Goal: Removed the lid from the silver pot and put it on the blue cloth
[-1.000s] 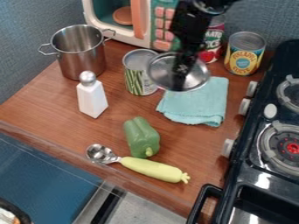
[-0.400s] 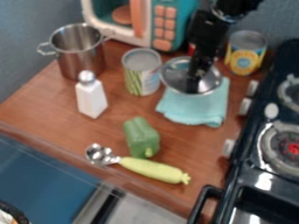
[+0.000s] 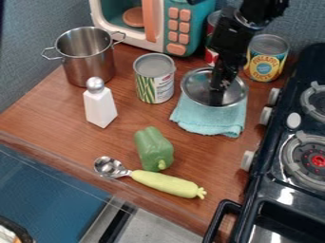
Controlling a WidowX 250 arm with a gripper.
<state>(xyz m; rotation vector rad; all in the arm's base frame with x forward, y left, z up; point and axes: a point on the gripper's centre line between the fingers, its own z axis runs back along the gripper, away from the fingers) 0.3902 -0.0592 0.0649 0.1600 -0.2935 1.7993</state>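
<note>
The blue cloth (image 3: 206,121) lies folded on the wooden counter, and the black gripper (image 3: 219,95) hangs down over its far part. The fingers are clenched at the middle of the silver lid (image 3: 195,86), apparently grasping it by a knob that they hide. The lid is above the far part of the cloth, roughly level, its near rim overlapping the fabric and its far rim reaching past the cloth's far edge. Whether it touches the cloth or is held just over it cannot be told.

The silver pot (image 3: 92,66) stands uncovered, well apart from the cloth, to its left and farther back. The removal is therefore done, and the step in hand looks to be the placing.

The next move likely calls for a slight shift toward the camera, so that more of the lid comes over the cloth, then a gentle lowering until the rim settles. After that the fingers should part and the gripper rise straight up, lest it drag the lid. Left of the cloth and near the lid is a can with a green-striped label (image 3: 154,84); behind the cloth, to the right, is a yellow-labelled can (image 3: 265,64). The arm should keep clear of both.
</note>
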